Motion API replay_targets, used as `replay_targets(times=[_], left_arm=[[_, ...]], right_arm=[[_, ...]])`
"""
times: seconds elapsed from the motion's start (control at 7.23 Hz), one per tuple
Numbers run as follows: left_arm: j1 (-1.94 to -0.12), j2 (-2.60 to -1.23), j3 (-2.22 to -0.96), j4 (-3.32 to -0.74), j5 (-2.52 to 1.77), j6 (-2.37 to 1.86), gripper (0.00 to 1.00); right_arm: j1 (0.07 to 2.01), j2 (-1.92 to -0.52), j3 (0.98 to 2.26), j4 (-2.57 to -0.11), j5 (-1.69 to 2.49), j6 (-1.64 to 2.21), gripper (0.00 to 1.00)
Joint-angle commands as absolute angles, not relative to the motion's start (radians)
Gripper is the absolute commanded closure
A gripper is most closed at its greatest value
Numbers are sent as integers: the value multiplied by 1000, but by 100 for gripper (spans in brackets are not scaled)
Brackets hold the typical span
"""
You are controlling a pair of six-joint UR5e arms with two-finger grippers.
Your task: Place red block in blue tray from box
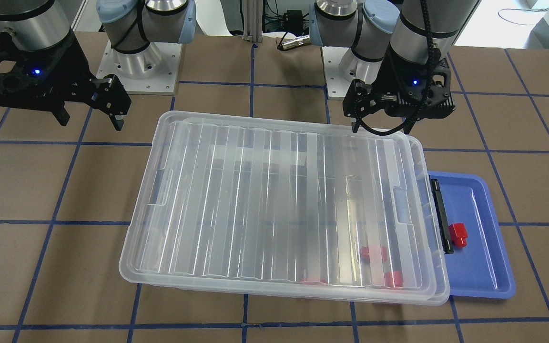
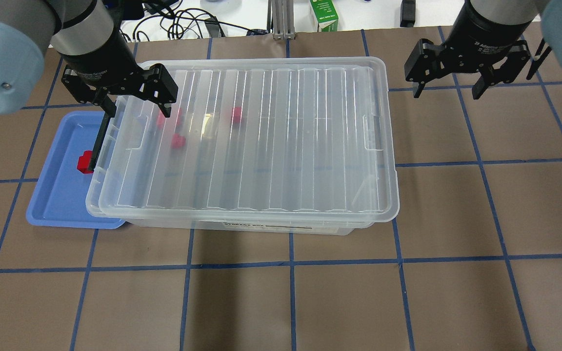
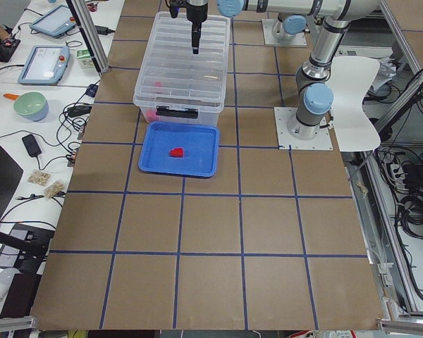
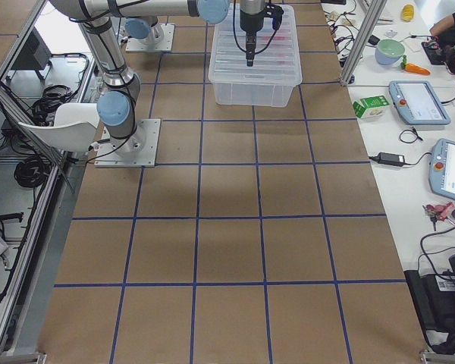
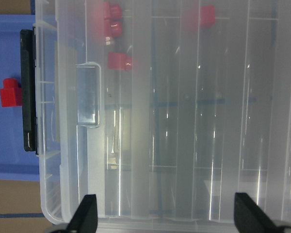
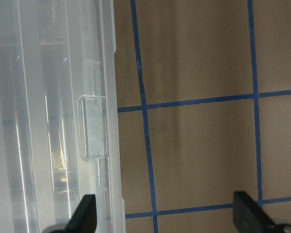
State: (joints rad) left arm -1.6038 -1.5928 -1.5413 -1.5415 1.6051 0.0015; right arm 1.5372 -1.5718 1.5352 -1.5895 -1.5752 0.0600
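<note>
Starting at the near edge of the overhead view, the brown worktop (image 2: 291, 302) is crossed by a grid of blue tape lines. Beyond that comes the near long wall of the clear box (image 2: 242, 225), with a dark label strip along it. The ribbed translucent lid (image 2: 281, 141) lies on top and covers the whole opening. Just beside the box's left end sits the blue tray (image 2: 59, 195), flat on the worktop, its right rim hidden under the lid's overhang. One red block (image 2: 85, 162) lies on the tray floor, about midway along it on the side nearest the box. It is close to the black latch (image 2: 100, 142) that runs along that left end. Through the lid, more red blocks (image 2: 178, 141) show blurred inside the box, grouped in its far-left part. Above that same far-left corner hangs the left pincer (image 2: 139, 113), pointing down, its fingers spread wide with nothing between them. The left wrist view shows both tips above the lid. Level with it but well to the right, clear of the box, the right pincer (image 2: 446, 95) hangs over the worktop, likewise spread wide and holding nothing. Past the worktop's far edge stand a green carton (image 2: 324, 14) and a tangle of black cables (image 2: 173, 19).
</note>
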Motion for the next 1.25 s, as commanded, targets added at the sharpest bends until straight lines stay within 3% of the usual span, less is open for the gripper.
replay_targets(times=[0.0,1.11], left_arm=[[-1603,-1594,-1542,-1542,1606,2,0],[-1603,-1589,-1542,-1551,1609,8,0]], right_arm=[[1537,-1577,1536,-1588,-1575,60,0],[1536,-1588,1549,-1591,-1578,60,0]])
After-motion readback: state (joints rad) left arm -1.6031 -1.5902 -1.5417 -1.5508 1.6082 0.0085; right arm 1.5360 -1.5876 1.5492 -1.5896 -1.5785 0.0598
